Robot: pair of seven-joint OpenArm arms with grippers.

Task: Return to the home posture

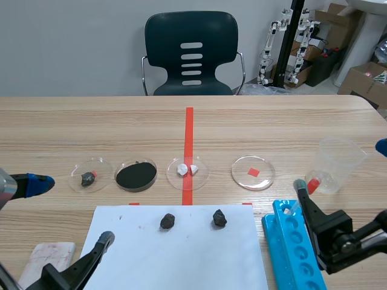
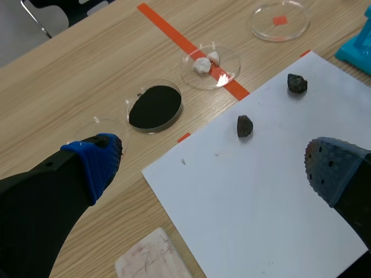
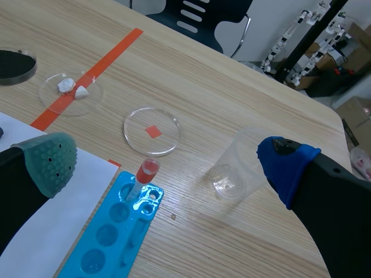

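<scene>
Left gripper (image 2: 211, 165) and right gripper (image 3: 168, 162) are both empty, fingers wide apart. The left hangs over the edge of the white paper (image 2: 261, 191), the right near the blue rack (image 3: 104, 237) and plastic cup (image 3: 235, 168). We should lift straight up 1st (no sideways sweep), so the red-capped tube (image 3: 143, 174) in the rack is not touched, then pull back slowly to home.

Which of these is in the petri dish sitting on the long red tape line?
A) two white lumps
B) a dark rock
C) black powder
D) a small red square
A: the dish over the tape line holds two white lumps, while the black powder fills the neighbouring dish.
</scene>
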